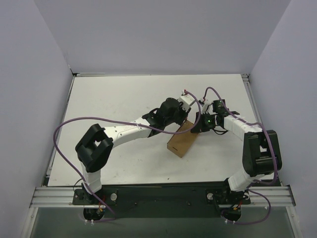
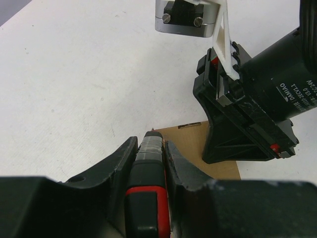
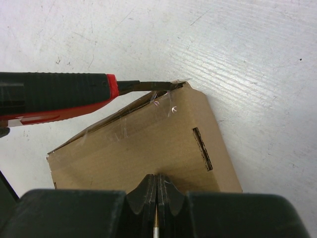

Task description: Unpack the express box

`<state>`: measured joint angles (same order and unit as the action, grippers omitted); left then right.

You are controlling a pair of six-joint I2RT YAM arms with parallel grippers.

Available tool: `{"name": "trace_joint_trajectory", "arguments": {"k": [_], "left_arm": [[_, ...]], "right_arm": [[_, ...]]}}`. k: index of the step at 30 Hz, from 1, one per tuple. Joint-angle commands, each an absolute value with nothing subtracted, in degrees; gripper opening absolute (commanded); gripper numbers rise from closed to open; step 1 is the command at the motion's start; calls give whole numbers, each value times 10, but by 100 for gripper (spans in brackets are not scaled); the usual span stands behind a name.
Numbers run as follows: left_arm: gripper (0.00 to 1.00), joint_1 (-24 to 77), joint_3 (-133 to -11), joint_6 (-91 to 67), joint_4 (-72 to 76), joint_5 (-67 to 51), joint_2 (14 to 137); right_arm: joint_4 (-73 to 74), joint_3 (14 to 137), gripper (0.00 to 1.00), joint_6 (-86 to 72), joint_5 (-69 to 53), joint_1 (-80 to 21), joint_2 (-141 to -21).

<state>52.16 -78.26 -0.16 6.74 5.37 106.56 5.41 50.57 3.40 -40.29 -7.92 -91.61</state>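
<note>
One white table [image 1: 124,99] is holding one brown express box [image 1: 182,141], lying right of centre in the top view between two grippers. The left gripper [image 2: 150,148] is pinching one red-and-black utility knife [image 3: 54,96], its blade touching the box's upper corner. The right gripper [image 3: 157,186] is pinching the box's lower edge.
</note>
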Motion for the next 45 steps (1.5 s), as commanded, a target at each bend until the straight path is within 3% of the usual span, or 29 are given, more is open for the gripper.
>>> {"name": "trace_joint_trajectory", "arguments": {"k": [1, 45], "left_arm": [[0, 519, -807, 4, 57, 61, 1048], [0, 526, -784, -4, 1, 24, 1067]], "right_arm": [[109, 483, 0, 59, -321, -79, -957], [118, 496, 0, 45, -277, -88, -970]]}}
